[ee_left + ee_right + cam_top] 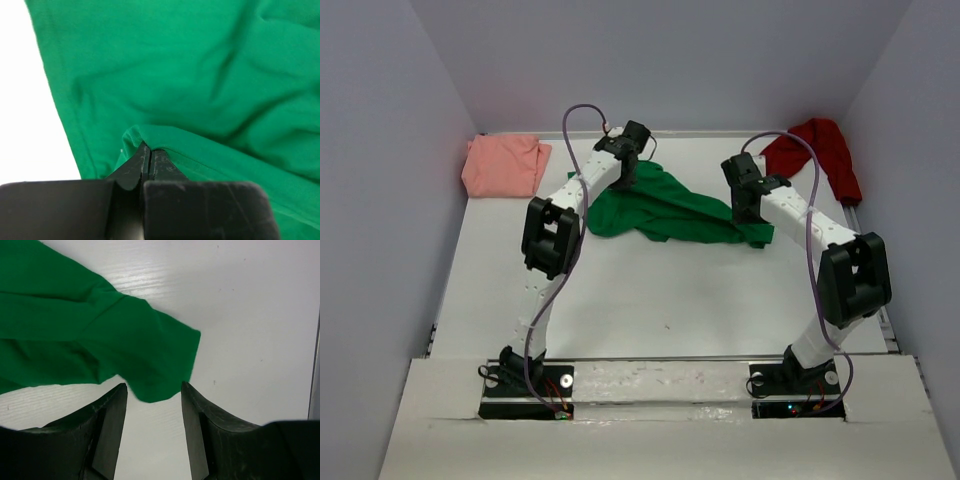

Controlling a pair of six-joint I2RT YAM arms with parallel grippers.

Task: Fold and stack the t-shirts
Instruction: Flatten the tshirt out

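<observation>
The bright green t-shirt point(660, 210) lies crumpled at the middle back of the table. My left gripper point(625, 172) is shut on a fold of its left edge point(150, 137). My right gripper point(752, 212) is open and hovers over the shirt's right sleeve point(150, 360), whose end lies between the fingertips point(117, 392). The salmon-pink t-shirt point(502, 165) lies folded at the back left corner. The dark red t-shirt point(825, 150) lies bunched at the back right corner.
The white table point(650, 300) is boxed in by grey walls on three sides. A metal rail point(880, 310) runs along the table's right edge. The arm bases point(530, 385) sit at the near edge.
</observation>
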